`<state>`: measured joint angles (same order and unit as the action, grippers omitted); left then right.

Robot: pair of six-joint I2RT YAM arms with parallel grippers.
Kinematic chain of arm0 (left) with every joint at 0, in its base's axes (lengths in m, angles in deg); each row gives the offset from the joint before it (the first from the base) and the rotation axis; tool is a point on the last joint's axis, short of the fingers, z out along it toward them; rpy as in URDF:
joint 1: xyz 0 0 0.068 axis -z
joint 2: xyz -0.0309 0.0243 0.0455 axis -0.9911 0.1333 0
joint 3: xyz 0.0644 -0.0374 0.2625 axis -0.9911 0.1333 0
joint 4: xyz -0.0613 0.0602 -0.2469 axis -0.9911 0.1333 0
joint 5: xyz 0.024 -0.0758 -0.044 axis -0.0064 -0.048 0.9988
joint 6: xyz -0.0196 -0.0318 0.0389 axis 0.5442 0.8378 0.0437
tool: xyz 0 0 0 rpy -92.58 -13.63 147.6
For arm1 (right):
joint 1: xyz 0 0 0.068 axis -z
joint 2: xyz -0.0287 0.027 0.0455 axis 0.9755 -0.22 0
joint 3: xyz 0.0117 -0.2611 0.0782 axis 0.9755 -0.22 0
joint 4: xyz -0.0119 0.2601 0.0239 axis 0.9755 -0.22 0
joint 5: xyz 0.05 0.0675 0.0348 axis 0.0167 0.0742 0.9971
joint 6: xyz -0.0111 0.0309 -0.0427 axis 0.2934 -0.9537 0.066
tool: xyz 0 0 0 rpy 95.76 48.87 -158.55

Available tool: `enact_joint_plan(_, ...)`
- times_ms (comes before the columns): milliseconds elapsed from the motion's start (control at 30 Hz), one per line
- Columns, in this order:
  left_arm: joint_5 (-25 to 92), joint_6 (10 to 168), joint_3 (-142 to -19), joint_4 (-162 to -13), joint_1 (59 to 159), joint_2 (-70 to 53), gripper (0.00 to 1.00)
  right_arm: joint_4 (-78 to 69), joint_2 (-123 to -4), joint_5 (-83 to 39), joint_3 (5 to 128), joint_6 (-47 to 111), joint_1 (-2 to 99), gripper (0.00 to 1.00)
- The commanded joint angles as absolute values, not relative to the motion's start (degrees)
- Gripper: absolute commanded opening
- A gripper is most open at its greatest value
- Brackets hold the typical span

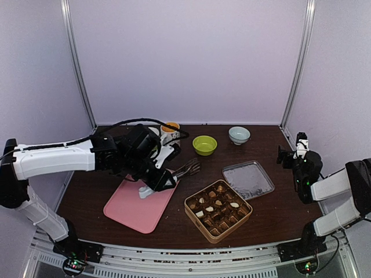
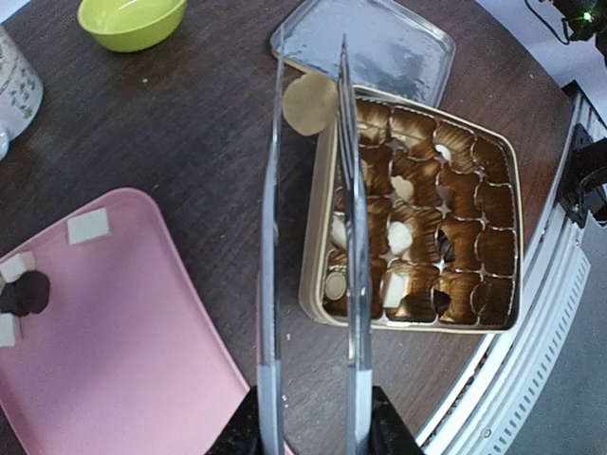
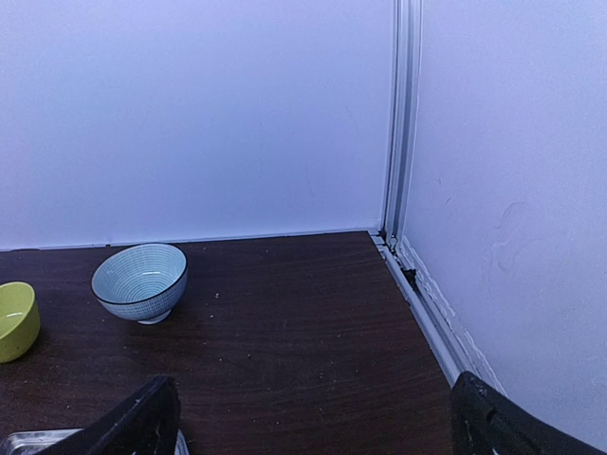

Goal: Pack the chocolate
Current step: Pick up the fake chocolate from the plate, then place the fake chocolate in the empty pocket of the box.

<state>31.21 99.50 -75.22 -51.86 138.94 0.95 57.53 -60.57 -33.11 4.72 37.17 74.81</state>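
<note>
My left gripper (image 2: 313,431) is shut on the handle end of metal tongs (image 2: 272,237). The tongs' tips pinch a round tan chocolate (image 2: 310,102) above the table, just off the far-left corner of the open gold box (image 2: 318,237). The box holds brown paper cups, several with cream-white, tan or dark pieces. In the top view the left gripper (image 1: 156,178) hovers over the pink tray (image 1: 136,208), tongs (image 1: 186,168) pointing right toward the box (image 1: 191,204). A dark chocolate (image 2: 27,292) lies on the tray (image 2: 114,360). My right gripper (image 3: 313,427) is open and empty at the table's right side (image 1: 295,153).
The tin lid (image 1: 248,179) lies upside down behind the box. A yellow-green bowl (image 1: 204,145), a blue-white bowl (image 1: 239,135) and an orange-topped cup (image 1: 170,127) stand at the back. White squares (image 2: 87,226) lie on the tray. Enclosure walls are close on the right.
</note>
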Motion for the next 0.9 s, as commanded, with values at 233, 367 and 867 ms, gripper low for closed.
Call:
enact_joint_plan(233,40.6,91.63,-85.23,-61.08,142.8,11.78,0.23,58.35,-60.64,-32.94,5.45,37.36,75.01,1.0)
enact_joint_plan(367,44.48,91.12,-87.32,-61.39,143.6,15.17,0.23,58.35,-60.64,-32.98,5.5,37.39,75.01,1.0)
enact_joint_plan(867,48.07,89.97,-94.05,-59.51,146.58,24.34,0.23,58.35,-60.66,-32.94,5.45,37.36,74.99,1.0)
